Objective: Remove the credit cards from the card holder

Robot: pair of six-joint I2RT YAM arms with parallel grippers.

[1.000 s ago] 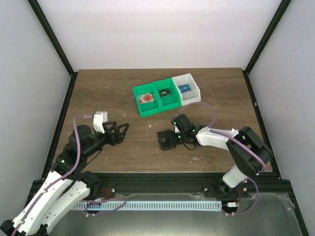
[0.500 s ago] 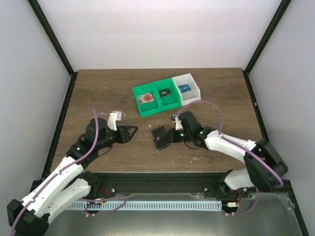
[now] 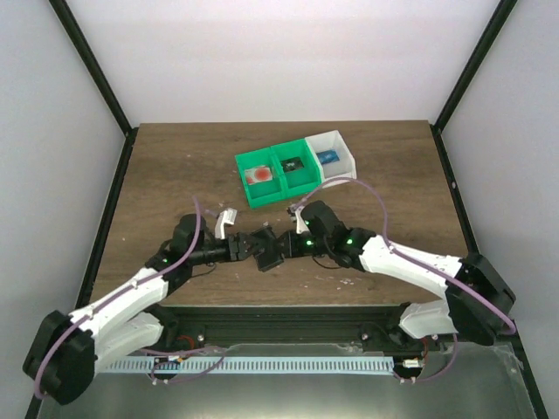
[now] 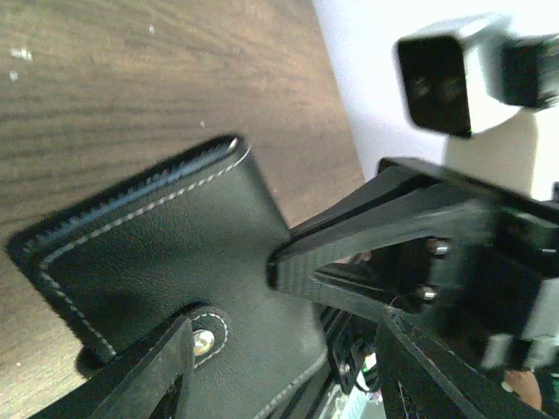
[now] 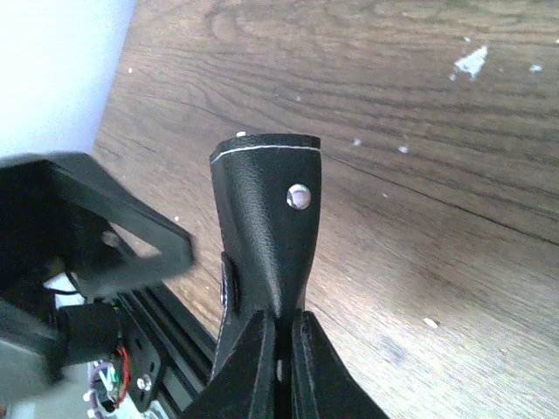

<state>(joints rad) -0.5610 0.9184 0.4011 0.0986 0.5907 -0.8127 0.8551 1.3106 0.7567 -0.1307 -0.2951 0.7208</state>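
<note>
On the table [image 3: 175,157], the left arm [image 3: 131,292] and right arm [image 3: 410,262] reach in from the near edge and meet about midway between the left and right edges. Beyond them, toward the far edge, sits a row of bins: a green bin [image 3: 253,202] with two compartments and a white bin [image 3: 348,166] touching its right side.

The card holder [image 3: 266,253] hangs between the two grippers, nearer the near edge than the far one. It is black outside with pale stitching, and looks closed.

The right gripper [image 3: 286,247] has its fingers pressed narrow on one end of the holder. In its wrist view the holder [image 5: 266,227] stands up out of the gripper [image 5: 278,358] with wood behind it.

The left gripper [image 3: 247,247] faces it from the other side. In its wrist view the fingers [image 4: 157,367] stand well apart before the holder's [image 4: 166,262] broad face (whether either touches the leather I cannot tell).

A red card [image 3: 260,175] lies in the left green compartment, a dark item [image 3: 293,163] in the next, a blue one [image 3: 327,157] in the white bin. A metal snap [image 5: 299,195] shows on the holder.
</note>
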